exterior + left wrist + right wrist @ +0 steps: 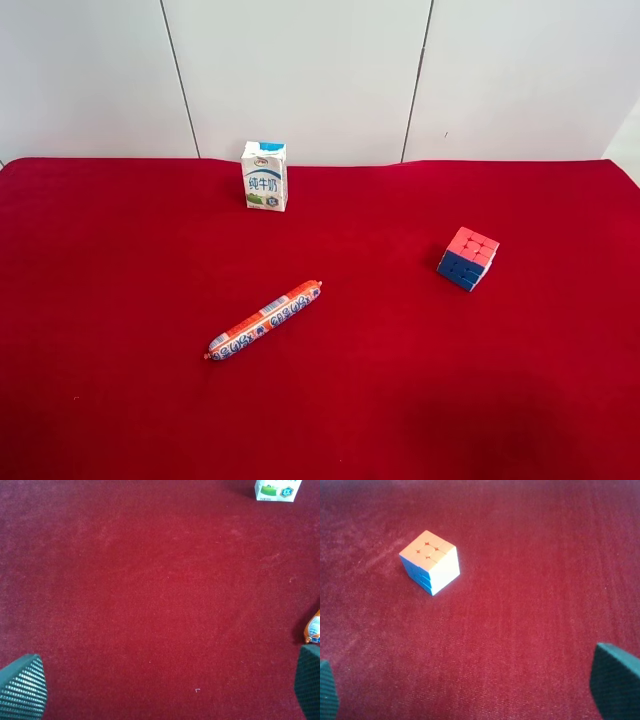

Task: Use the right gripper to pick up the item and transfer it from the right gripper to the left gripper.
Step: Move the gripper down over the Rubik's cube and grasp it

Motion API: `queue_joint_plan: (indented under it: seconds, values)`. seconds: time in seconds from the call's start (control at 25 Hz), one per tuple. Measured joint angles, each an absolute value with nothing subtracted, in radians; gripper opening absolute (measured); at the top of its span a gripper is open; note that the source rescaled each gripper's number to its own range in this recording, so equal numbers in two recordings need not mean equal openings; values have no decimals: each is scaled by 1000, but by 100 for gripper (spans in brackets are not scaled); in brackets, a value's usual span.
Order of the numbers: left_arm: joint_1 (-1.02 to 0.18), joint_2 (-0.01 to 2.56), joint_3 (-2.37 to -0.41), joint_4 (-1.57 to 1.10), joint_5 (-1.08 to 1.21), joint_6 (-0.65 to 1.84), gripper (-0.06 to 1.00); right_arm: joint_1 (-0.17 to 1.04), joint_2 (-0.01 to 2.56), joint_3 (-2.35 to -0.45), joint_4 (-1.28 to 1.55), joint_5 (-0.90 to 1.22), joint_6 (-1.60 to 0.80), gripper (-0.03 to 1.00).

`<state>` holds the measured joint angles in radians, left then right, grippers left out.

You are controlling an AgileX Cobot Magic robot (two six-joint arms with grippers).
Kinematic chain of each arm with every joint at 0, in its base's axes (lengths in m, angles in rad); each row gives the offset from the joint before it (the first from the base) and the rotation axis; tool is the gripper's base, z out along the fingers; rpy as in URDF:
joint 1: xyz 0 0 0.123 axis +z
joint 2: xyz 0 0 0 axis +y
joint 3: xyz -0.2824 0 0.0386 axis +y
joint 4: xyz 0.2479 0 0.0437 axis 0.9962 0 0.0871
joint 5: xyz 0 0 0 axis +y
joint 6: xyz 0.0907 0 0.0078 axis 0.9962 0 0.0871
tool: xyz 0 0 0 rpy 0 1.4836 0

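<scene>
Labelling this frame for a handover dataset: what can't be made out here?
- Right gripper, left gripper: only fingertips show, rest cut off by wrist-view edges.
- Milk carton, sausage: cropped by left wrist frame.
- Cube: far faces hidden by itself.
- Arms: outside the exterior high view.

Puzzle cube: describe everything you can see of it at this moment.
The puzzle cube is a small three-by-three cube, plastic by its look, pink-red on top, blue on one side, pale yellowish on another in the right wrist view. It sits flat on the red cloth at the exterior high view's right, a vertical edge turned toward that camera. Only the cloth touches it.
</scene>
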<state>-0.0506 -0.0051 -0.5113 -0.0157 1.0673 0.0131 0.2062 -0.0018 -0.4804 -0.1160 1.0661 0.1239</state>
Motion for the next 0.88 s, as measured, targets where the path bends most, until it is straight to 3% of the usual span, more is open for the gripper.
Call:
queue_joint_plan:
  seconds: [0.88]
  values:
    - [-51,-5,-511,-16,1067,13,100,206,-2,-480,-116,1066,124,100]
